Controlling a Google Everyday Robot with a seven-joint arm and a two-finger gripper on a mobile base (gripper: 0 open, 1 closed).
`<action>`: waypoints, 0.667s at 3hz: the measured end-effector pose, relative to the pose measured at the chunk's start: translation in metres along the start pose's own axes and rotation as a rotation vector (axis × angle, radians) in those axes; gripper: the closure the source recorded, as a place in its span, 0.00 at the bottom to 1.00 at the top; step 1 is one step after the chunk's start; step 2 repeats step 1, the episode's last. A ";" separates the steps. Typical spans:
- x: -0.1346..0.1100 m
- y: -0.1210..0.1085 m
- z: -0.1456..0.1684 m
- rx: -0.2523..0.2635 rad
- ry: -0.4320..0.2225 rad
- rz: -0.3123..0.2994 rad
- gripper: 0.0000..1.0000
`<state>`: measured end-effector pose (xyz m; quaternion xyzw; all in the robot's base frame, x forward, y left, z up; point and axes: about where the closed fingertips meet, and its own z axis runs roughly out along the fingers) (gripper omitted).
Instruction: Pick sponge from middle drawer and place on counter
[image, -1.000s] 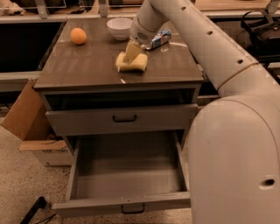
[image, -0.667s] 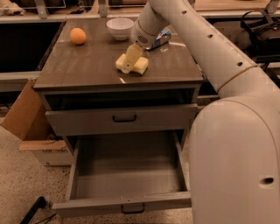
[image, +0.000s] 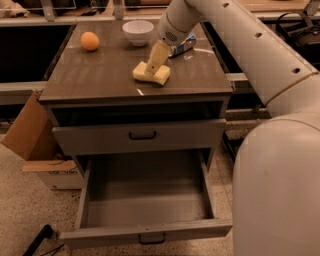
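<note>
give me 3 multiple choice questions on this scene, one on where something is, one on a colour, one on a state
1. How is the wide grey middle drawer?
A. pushed shut
B. pulled open
C. taken out of the cabinet

2. Where does the pale yellow soft sponge lie?
A. on the glossy brown-grey counter
B. in the middle drawer
C. on the speckled ground

3. What colour is the round fruit at the counter's back left?
A. green
B. orange
C. purple

Answers:
1 B: its grey floor and side walls show in front of the cabinet.
2 A: the sponge rests on the counter, with the robot's hand right at its top.
3 B: the fruit is plainly orange against the brown-grey top.
</note>
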<state>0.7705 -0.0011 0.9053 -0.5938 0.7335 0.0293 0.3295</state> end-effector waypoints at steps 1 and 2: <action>-0.006 -0.004 -0.031 0.059 0.005 -0.027 0.00; -0.006 -0.004 -0.031 0.059 0.005 -0.027 0.00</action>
